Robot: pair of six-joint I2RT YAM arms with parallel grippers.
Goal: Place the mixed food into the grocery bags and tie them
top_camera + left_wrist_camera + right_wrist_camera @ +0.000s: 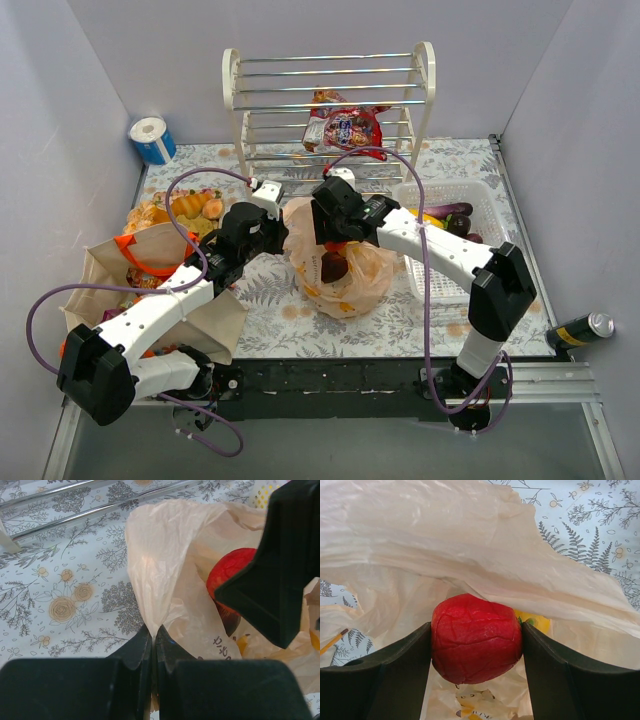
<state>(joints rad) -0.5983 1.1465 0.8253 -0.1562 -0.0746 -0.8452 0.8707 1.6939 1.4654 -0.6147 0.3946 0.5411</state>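
My left arm (150,315) stretches forward and to the right from its base. At its end, my left gripper (154,636) is pinched tight on a fold of the plastic bag (165,550). My right arm (450,255) folds at the elbow and reaches left toward the middle. My right gripper (476,630) has its fingers (405,655) spread wide, pressing both sides of a red fruit (475,645).

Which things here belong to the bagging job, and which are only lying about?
Job: plastic bag, pinched by the left gripper; red fruit in the right gripper; tote; snack packets.
Lying about: rack, basket, eggplant, pastries, paper roll, can.
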